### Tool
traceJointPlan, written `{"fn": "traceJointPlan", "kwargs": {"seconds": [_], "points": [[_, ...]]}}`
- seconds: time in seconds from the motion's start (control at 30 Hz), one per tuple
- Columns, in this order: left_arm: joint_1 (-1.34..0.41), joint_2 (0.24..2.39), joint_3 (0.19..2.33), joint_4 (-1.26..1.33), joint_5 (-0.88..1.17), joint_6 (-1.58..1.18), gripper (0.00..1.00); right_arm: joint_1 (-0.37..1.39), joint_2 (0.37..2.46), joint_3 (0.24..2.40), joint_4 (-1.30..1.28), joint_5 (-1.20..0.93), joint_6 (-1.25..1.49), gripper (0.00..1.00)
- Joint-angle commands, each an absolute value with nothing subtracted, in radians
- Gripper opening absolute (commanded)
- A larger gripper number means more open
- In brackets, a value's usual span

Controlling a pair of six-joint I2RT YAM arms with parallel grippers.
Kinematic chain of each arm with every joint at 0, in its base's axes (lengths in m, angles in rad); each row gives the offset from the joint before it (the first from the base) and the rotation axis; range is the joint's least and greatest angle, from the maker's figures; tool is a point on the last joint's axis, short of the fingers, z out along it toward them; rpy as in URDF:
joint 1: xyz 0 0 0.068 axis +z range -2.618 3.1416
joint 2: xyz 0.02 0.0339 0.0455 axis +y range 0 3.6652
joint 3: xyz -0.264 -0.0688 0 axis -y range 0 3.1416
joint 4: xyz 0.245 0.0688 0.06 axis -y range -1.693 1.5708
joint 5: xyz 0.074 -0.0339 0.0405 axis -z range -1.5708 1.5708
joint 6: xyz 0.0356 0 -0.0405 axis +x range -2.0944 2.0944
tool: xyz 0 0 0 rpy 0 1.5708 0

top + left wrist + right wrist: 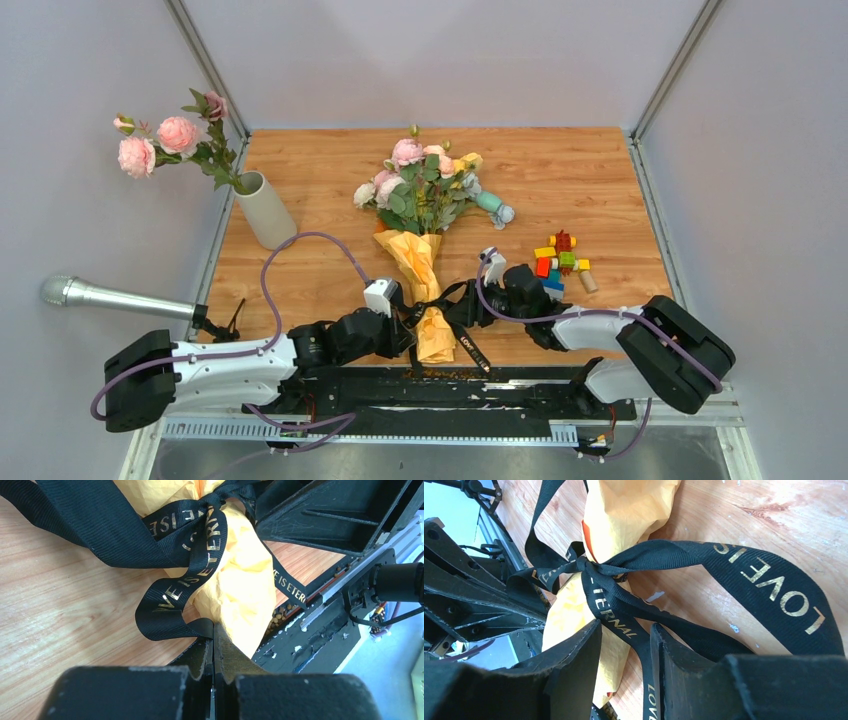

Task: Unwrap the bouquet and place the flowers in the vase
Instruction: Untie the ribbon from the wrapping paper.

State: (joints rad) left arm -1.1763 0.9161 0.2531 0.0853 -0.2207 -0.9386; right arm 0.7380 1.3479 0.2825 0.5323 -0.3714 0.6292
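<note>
The bouquet (421, 262) lies along the table's middle, its orange-tan paper (240, 580) tied with a black gold-lettered strap (200, 545). Its flowers (420, 182) point to the far side. My left gripper (214, 630) sits at the left of the wrapped lower end, shut on a loop of the strap beside the paper. My right gripper (626, 630) is at the right of the knot (586, 565), open, with one strap tail running between its fingers. The off-white vase (265, 210) leans at the table's left edge and holds pink flowers (165, 140).
Small coloured toy blocks (560, 262) lie right of the bouquet. A teal stick (490, 205) rests by the blooms. A grey metal tube (100, 295) juts in from the left. The black base rail (450, 385) runs along the near edge.
</note>
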Motion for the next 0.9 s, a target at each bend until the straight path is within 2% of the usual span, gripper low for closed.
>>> {"fn": "traceJointPlan", "kwargs": {"seconds": [0.0, 0.2, 0.27, 0.4, 0.57, 0.63, 0.87], "points": [[-1.169, 0.907, 0.245, 0.098, -0.227, -0.92, 0.0, 0.738, 1.356, 0.317, 0.61, -0.399, 0.653, 0.42], [-1.168, 0.918, 0.249, 0.1, -0.224, -0.917, 0.0, 0.738, 1.367, 0.327, 0.611, -0.408, 0.649, 0.44], [-1.167, 0.921, 0.249, 0.1, -0.223, -0.916, 0.0, 0.738, 1.375, 0.33, 0.614, -0.415, 0.649, 0.42], [-1.167, 0.924, 0.252, 0.1, -0.221, -0.914, 0.0, 0.739, 1.381, 0.332, 0.62, -0.422, 0.651, 0.3], [-1.161, 0.924, 0.264, 0.08, -0.221, -0.906, 0.0, 0.739, 1.366, 0.333, 0.601, -0.425, 0.652, 0.08], [-1.154, 0.923, 0.274, 0.063, -0.22, -0.898, 0.0, 0.739, 1.347, 0.333, 0.579, -0.42, 0.648, 0.03], [-1.104, 0.908, 0.309, -0.009, -0.198, -0.854, 0.0, 0.746, 1.248, 0.354, 0.424, -0.351, 0.579, 0.0]]}}
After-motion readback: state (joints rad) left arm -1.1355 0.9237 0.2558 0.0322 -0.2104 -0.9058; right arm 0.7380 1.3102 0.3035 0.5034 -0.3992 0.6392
